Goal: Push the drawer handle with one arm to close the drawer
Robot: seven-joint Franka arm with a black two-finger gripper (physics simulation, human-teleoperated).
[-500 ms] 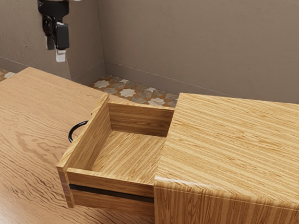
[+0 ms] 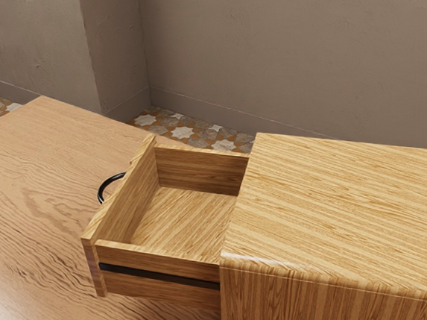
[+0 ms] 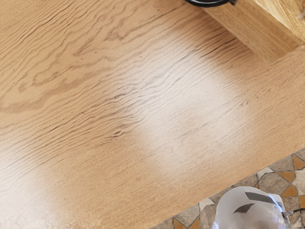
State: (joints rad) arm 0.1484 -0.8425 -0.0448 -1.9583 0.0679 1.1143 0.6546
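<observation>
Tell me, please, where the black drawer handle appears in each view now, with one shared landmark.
Exterior view: black handle, toward the exterior view's left, on the drawer front.
Wrist view: black handle, partly cut off by the picture's edge, beside the drawer front.
Shared landmark: drawer front.

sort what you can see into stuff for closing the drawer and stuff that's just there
For the job:
- drawer, standing open
- handle, on its front
- cabinet, which it slides into

Just there:
- table
- wall
- floor tiles
</observation>
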